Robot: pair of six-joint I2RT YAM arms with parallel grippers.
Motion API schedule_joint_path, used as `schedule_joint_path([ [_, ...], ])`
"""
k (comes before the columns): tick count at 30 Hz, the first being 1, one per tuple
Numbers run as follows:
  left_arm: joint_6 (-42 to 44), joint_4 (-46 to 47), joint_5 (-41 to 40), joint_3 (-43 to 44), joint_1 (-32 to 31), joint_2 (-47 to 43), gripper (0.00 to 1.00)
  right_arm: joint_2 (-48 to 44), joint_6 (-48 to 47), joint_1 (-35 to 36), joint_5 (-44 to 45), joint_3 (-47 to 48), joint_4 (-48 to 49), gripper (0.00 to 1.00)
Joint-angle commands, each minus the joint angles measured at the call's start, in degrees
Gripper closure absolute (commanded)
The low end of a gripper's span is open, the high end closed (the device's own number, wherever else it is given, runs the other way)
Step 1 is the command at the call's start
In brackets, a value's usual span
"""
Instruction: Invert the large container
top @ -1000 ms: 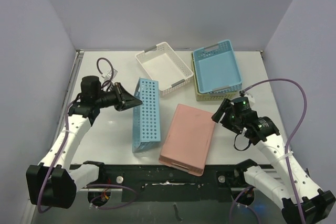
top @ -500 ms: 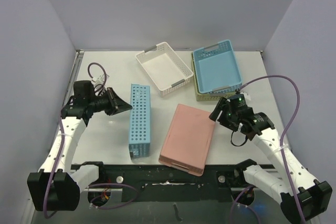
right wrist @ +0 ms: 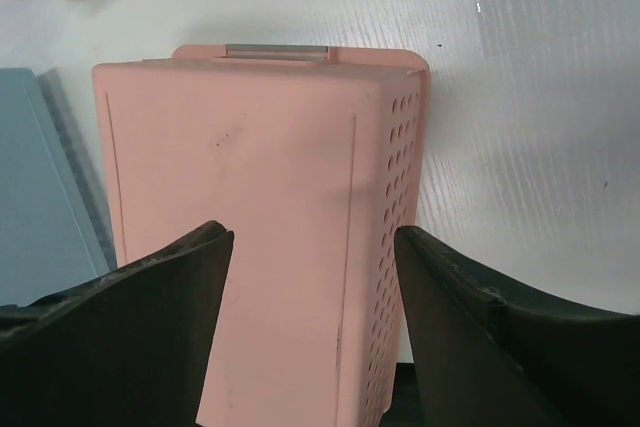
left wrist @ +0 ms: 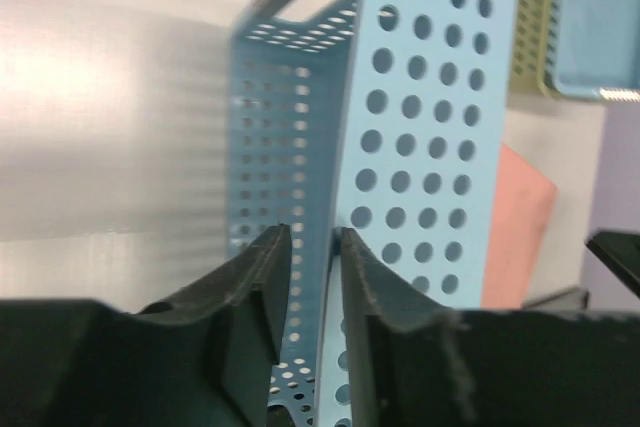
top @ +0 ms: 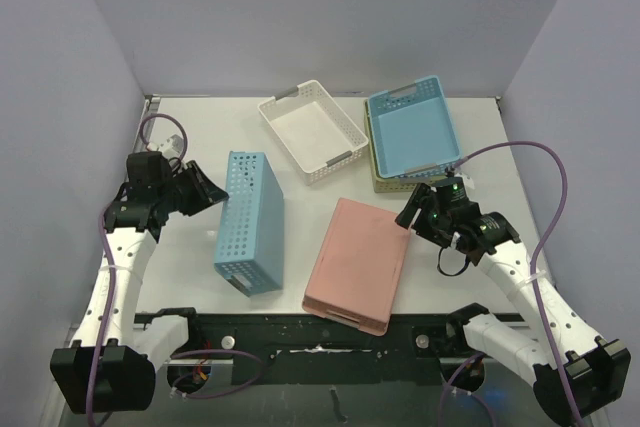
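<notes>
A large light-blue perforated container (top: 250, 222) stands tilted on its long side left of centre; in the left wrist view (left wrist: 420, 147) its holed wall fills the frame. My left gripper (top: 213, 193) is opening at that container's upper rim, letting go of the thin wall. A pink container (top: 357, 262) lies upside down at the near centre, also in the right wrist view (right wrist: 250, 227). My right gripper (top: 408, 212) is open and empty, hovering over the pink container's far right corner (right wrist: 315, 247).
A white perforated basket (top: 312, 130) sits at the back centre. A blue tray (top: 412, 132) is stacked in a yellow-green one (top: 385, 183) at the back right. Side walls close in on both sides. The pink container's corner shows in the left wrist view (left wrist: 520, 227).
My left gripper has drawn back to the left with the blue container's rim, tipping the container so its broad face shows more. My right gripper has crept slightly left.
</notes>
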Motion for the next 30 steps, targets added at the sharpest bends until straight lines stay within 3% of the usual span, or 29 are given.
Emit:
schedule_joint_path([
  [1,4.5,-11.1,-21.4,1.5,0.6,2.6,0.68,0.5,-0.5,0.2,-0.2,0.0,2.8,0.33],
  [4,4.6,-13.2,-25.9,3.1,0.6,3.3,0.53,0.5,-0.5,0.2,-0.1,-0.2,2.9,0.33],
  [9,2.8,-16.2,-34.7,5.8,0.7,5.2,0.42,0.6,-0.4,0.3,-0.3,-0.4,3.2,0.33],
  [11,2.6,-17.2,-38.8,7.5,0.7,5.6,0.29,0.5,-0.4,0.2,-0.4,-0.5,3.2,0.33],
  [14,4.1,-17.3,-41.0,11.4,0.7,4.8,0.28,0.2,-0.3,0.3,-0.4,-0.9,3.2,0.33],
  [18,4.5,-16.0,-37.3,16.5,-1.2,3.1,0.27,-0.5,-0.4,0.3,-0.4,-2.3,2.4,0.33],
  [21,1.3,-14.5,-36.0,17.2,-8.7,2.8,0.26,-1.9,-0.4,0.3,-0.8,-4.9,0.5,0.32],
  [26,-6.0,-9.7,-35.7,15.5,-22.8,4.4,0.25,-6.3,1.3,0.3,-4.1,-10.8,-1.4,0.23],
  [30,-9.6,-5.5,-34.5,14.7,-29.7,6.9,0.25,-10.3,5.6,1.8,-15.3,-18.3,8.7,0.18],
])
